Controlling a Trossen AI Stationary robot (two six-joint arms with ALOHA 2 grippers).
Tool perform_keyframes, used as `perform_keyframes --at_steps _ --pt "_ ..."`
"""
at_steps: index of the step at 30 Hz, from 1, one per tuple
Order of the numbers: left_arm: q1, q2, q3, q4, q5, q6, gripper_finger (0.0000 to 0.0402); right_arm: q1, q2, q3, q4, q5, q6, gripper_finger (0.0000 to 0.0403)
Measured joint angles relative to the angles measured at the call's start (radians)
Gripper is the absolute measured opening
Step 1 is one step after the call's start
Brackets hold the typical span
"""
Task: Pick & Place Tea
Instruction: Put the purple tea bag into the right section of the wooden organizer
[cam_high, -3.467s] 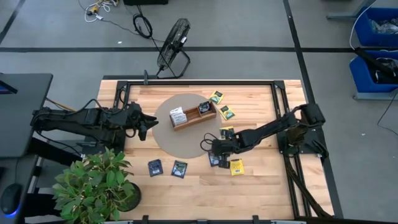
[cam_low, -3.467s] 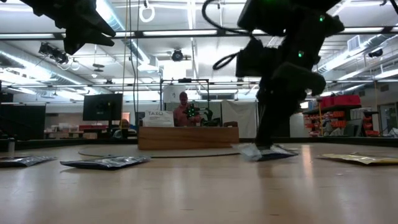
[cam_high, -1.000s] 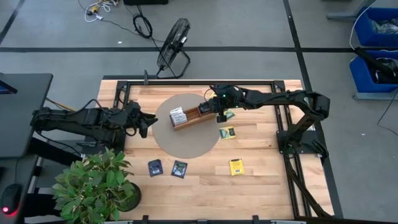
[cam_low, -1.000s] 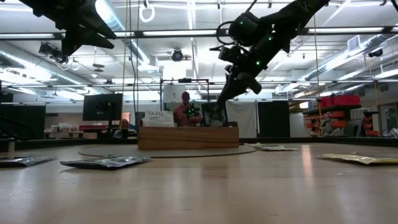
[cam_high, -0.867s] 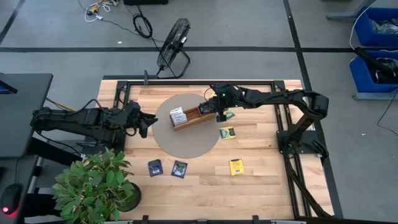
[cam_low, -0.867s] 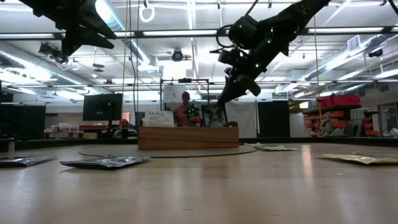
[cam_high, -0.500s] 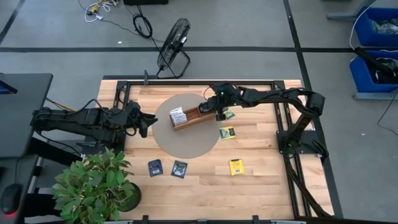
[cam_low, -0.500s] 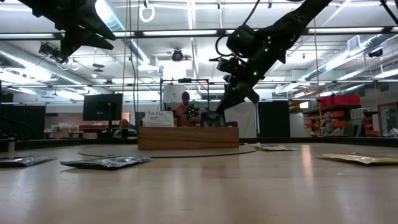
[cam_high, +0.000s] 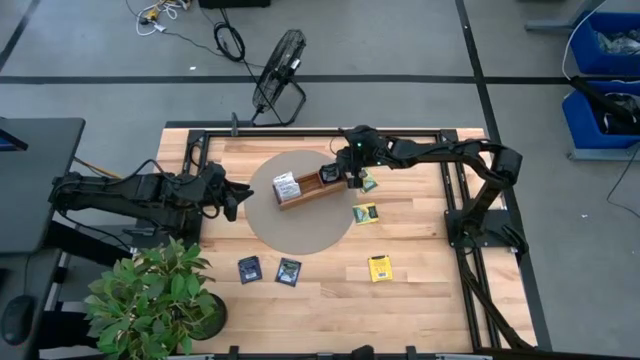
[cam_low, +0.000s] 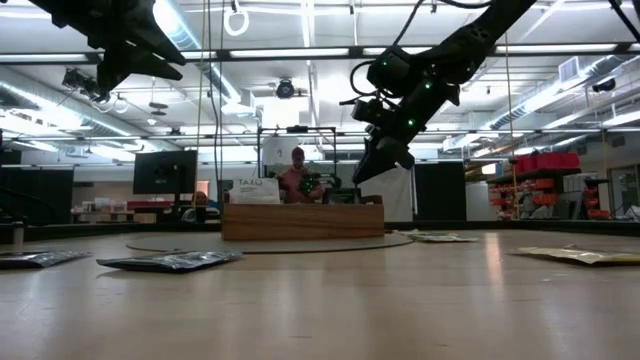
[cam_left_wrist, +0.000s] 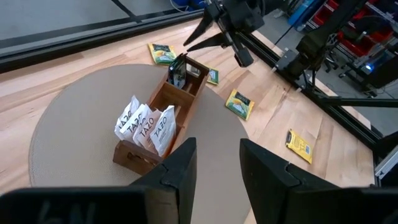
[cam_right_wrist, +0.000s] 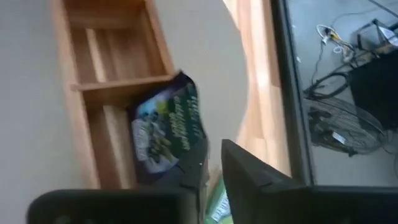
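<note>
The right gripper (cam_high: 349, 181) hovered over the end compartment of the long wooden three-compartment tray (cam_high: 300, 196) nearest the table's far right corner. A dark navy-black tea packet (cam_right_wrist: 166, 130) stood in that compartment, leaning against the tips of the slightly parted jaws; a grip could not be confirmed. The left gripper (cam_high: 240, 197) waited, jaws apart and empty, near the table's left edge.

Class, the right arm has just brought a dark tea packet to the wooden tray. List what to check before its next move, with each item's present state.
1. Dark packet inside the tray's end compartment: ok.
2. Right gripper let go of the packet: ok, fingers parted above it.
3. Packet lying flat: not ok, it leans on edge.
4. Wooden tray on the round mat: ok.
5. Left gripper waiting away from the tray: ok.
6. Loose packets left on the table: ok, several remain.
</note>
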Motion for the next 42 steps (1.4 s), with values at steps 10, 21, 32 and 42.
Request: perform_keyframes --at_steps 10,21,32,42 --pt "0.0 0.0 0.0 -0.002 0.0 0.0 0.0126 0.02 -0.043 0.0 0.012 0.001 0.081 0.0136" --pt "0.0 0.005 0.0 -0.002 0.101 0.019 0.0126 0.209 -0.161 0.0 -0.119 -0.003 0.268 0.0167" --pt "0.0 0.211 0.0 0.096 0.309 0.188 0.0126 0.49 -0.209 0.0 -0.252 -0.09 0.624 0.0166" --pt "-0.014 0.518 0.0 0.232 0.471 0.339 0.0126 0.636 -0.209 0.0 -0.257 0.034 0.86 0.0166"
